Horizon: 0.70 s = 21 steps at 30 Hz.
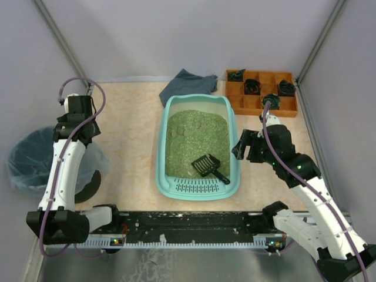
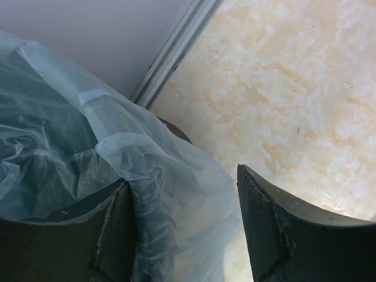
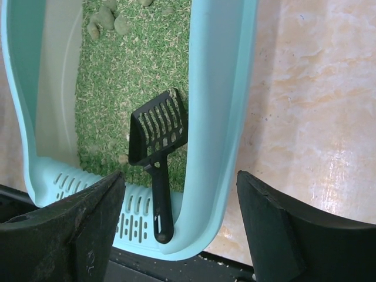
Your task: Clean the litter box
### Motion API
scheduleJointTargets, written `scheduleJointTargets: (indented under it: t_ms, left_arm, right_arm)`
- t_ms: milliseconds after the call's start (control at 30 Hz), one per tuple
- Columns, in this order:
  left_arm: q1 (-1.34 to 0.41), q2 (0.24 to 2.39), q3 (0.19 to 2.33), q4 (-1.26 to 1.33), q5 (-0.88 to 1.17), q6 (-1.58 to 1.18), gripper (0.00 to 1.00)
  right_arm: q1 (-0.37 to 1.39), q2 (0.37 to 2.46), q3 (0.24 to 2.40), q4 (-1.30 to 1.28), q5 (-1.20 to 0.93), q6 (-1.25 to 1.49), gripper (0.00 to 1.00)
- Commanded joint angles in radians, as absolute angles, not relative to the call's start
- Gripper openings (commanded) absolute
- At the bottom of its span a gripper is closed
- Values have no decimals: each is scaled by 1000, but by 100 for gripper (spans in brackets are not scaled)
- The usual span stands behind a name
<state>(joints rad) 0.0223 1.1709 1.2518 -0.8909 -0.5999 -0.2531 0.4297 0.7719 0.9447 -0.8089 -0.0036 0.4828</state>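
Litter box: the turquoise litter box (image 1: 161, 155) sits in the middle of the worktop (image 1: 129, 129), long side running from the near edge to the far edge, slotted grille (image 1: 197, 187) at the near end.
Litter: green granules (image 1: 194, 138) fill the tray, with a few pale rounded clumps (image 3: 106, 20) in the far half.
Scoop: a black slotted scoop (image 1: 208, 165) lies inside at the near right, blade on the litter, handle reaching over the grille toward the near right corner of the box.
Right end effector: the right end effector (image 3: 180, 176) hangs just beside the right rim of the box, above its near half. Its fingers stand wide apart and hold nothing. From the wrist, the rim and the scoop handle show below, between the two fingers.
Left end effector: the left end effector (image 2: 179, 176) is over the left edge of the worktop, above the rim of the bin. Its fingers are spread, with nothing clamped; the bag and the worktop show beneath them.
Bin: a round bin (image 1: 35, 155) lined with a bluish translucent bag stands at the left edge, well apart from the box.
Cloth: a grey cloth (image 1: 187, 84) lies crumpled at the far edge, just behind the box.
Orange tray: an orange compartment tray (image 1: 234, 89) sits in the far right corner, with small black items (image 1: 252, 86) in several cells.
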Motion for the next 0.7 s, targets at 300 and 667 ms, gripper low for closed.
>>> scheduleJointTargets:
  t_ms: [300,667]
  left_arm:
    - [91,1205,1193,-787,-433,-228,34]
    - [89,1143,1148,-738,-182,-135,4]
  right_arm:
    - [434,728,986,-806,-16,477,76]
    - [434,703,973,-809,-9,484,76]
